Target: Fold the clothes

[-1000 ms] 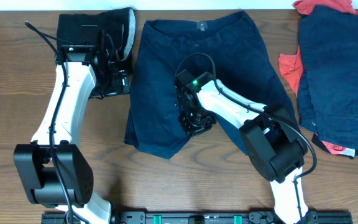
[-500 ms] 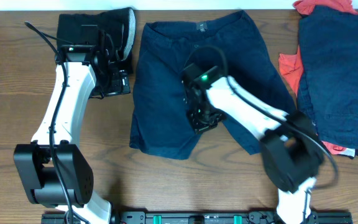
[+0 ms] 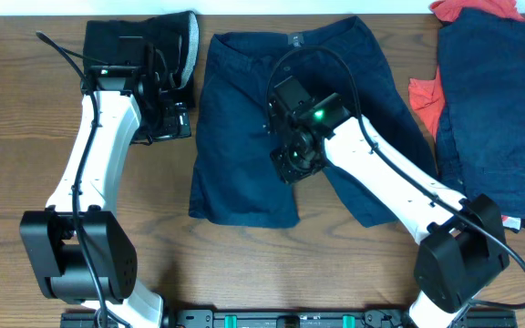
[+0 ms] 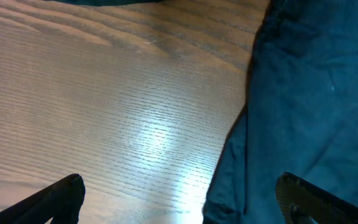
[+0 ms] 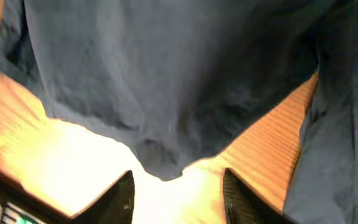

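Shorts first: the navy shorts lie spread across the table, waistband at the far edge, both legs toward the robot. The right gripper hangs over the crotch. Its jaws are parted with nothing between them, and a point of leg fabric sits just ahead of the fingertips, probably let go so the leg lies flat before the fold. The left gripper waits aside by the black piece, jaws spread wide and empty over bare wood, navy cloth off to one side. Against a second ago, the right gripper has risen toward the waistband and released, and the rumpled leg now lies straighter. The left has not moved.
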Motion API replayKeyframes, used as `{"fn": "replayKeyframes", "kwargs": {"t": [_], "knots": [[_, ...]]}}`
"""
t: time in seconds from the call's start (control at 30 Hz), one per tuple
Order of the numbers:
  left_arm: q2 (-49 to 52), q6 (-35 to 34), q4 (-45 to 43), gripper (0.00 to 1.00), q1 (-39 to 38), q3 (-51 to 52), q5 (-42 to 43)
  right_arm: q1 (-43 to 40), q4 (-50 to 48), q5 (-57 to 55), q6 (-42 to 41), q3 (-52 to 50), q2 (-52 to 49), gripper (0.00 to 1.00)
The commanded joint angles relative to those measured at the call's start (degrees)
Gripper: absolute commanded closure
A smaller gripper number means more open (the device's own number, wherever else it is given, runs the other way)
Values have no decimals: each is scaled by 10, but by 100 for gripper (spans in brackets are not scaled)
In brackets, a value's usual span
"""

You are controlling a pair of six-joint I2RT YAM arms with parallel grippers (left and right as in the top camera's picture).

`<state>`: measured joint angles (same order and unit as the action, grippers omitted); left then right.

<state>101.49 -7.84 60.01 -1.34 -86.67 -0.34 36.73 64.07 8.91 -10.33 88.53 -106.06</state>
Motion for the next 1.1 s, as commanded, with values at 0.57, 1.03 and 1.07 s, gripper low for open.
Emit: {"fn": "replayKeyframes", "kwargs": {"t": [0.57,1.03,1.07], "knots": [[1,8,-27,1,0,2,1,-38,-251,-151,5,2,-68,28],[1,51,-83,1,0,2,1,-64,-298,-101,12,2,-201,13],[1,55,-90,1,0,2,1,-64,-287,-89,12,2,-202,12]]}}
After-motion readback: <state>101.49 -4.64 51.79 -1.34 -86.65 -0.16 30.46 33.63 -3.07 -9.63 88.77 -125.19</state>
